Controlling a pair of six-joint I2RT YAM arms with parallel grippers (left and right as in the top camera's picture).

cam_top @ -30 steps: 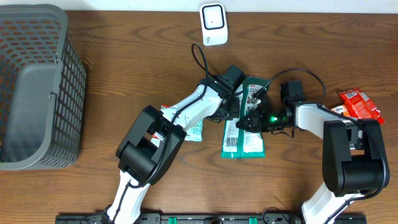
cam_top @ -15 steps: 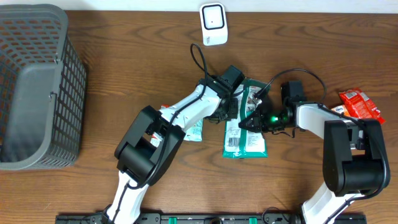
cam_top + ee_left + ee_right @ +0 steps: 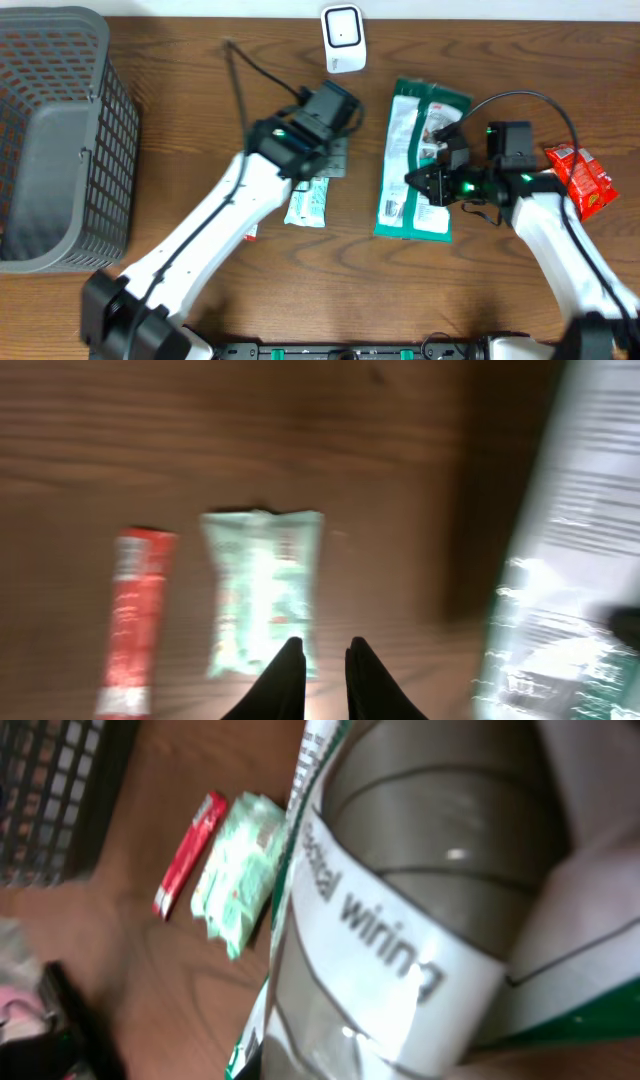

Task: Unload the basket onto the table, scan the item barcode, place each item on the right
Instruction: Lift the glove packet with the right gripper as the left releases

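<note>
The green and white package [image 3: 408,165] is held up off the table [image 3: 180,110], right of centre, pinched on its right side between the jaws of the right gripper [image 3: 428,186]. The left gripper [image 3: 320,652] hangs over a small green packet [image 3: 262,590], its jaws almost pressed together and holding nothing.

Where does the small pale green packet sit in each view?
Overhead: pale green packet, mid-table, left of the green-and-white pouch.
Left wrist: lower centre, just ahead of the fingers.
Right wrist: upper left, beside a red stick.
Shared landmark: the pouch, on the packet's right in every view.
</note>
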